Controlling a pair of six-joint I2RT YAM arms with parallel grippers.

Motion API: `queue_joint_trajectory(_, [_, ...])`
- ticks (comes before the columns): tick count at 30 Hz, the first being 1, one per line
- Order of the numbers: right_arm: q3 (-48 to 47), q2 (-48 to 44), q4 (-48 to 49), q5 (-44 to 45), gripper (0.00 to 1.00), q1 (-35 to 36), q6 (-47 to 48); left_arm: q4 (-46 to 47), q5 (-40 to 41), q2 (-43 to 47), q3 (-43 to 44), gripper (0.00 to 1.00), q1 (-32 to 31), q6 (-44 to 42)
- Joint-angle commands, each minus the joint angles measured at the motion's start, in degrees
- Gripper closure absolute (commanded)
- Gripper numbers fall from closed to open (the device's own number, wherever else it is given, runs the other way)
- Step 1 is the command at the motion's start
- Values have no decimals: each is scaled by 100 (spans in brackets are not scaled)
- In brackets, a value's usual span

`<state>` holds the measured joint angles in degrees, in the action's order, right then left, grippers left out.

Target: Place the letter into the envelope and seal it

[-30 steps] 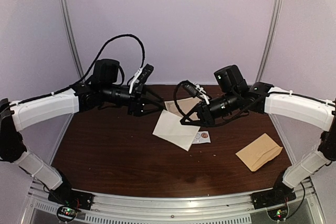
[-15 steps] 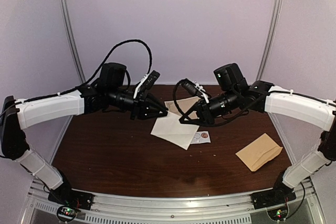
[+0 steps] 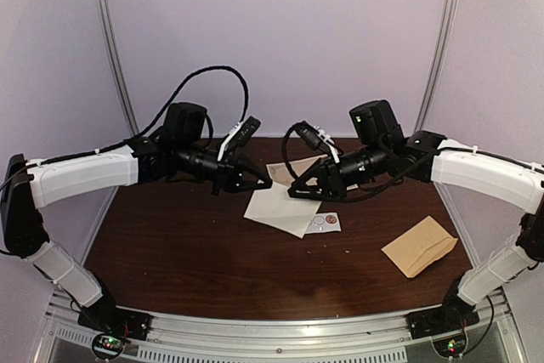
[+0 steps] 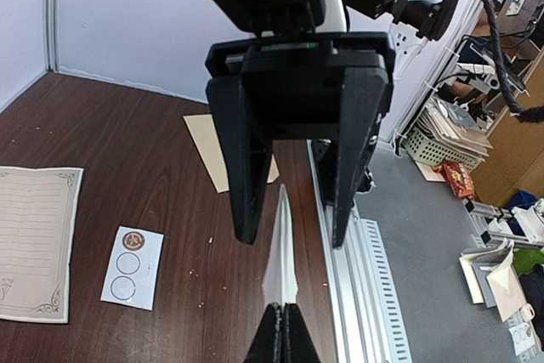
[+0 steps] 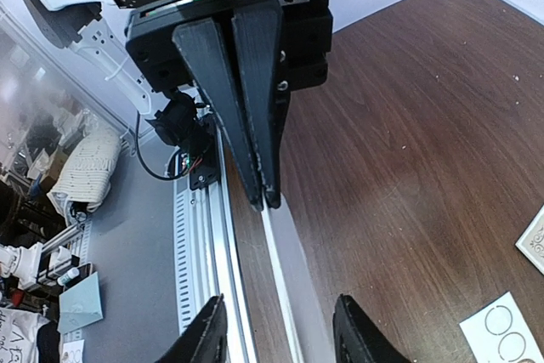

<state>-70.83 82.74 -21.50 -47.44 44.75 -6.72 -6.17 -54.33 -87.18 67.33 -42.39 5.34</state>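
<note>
Envelope (image 3: 420, 246) lies flat on the worktop (image 3: 187, 252), nothing touching it. Well left of it, the left end effector (image 3: 265, 183) is clamped on a white sheet (image 3: 276, 207). The right end effector (image 3: 293, 195) has its fingers apart, straddling that sheet.

Table (image 3: 187, 252) = dark brown wood-look top w/ a soft sheen, esp. toward 6 o'clock. Envelope (image 3: 419, 246) at 4 o'clock is tan kraft paper, totally matt. Pale sheet (image 3: 280, 210) mid-table is thin smooth paper, also matt. Sticker card (image 3: 324, 223) looks like white card stock. Left gripper (image 3: 265, 183) and right gripper (image 3: 293, 195) are matt black plastic, arm covers (image 3: 85, 178) smooth white plastic. Rail (image 3: 280, 329) at 6 o'clock is bare ribbed metal, prob aluminium.
</note>
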Motion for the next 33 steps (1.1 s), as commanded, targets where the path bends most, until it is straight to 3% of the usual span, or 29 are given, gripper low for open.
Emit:
queue_joint_trajectory(1, [226, -388, 460, 194, 51, -6, -169, 206, 260, 330, 55, 100, 71, -29])
queue_joint_trajectory(6, [536, -631, 584, 373, 50, -69, -325, 372, 245, 492, -7, 100, 245, 81])
queue_joint_trajectory(16, [704, -837, 722, 491, 68, -89, -468, 302, 300, 500, 24, 100, 258, 57])
queue_joint_trajectory(18, [693, -838, 709, 555, 74, -94, -462, 287, 309, 515, 26, 100, 258, 46])
queue_joint_trajectory(22, [692, -847, 707, 640, 100, -99, -462, 279, 337, 548, 26, 100, 258, 33])
queue_joint_trajectory(28, [708, -842, 704, 652, 100, -100, -470, 257, 310, 553, 19, 100, 258, -11])
queue_joint_trajectory(29, [676, -820, 693, 641, 94, -103, -463, 253, 278, 548, 25, 100, 260, -20])
queue_joint_trajectory(31, [580, -743, 634, 640, 70, -99, -427, 242, 146, 502, 32, 100, 255, -33])
queue_joint_trajectory(33, [429, -638, 543, 627, 58, -100, -357, 244, 40, 447, 42, 100, 221, -33])
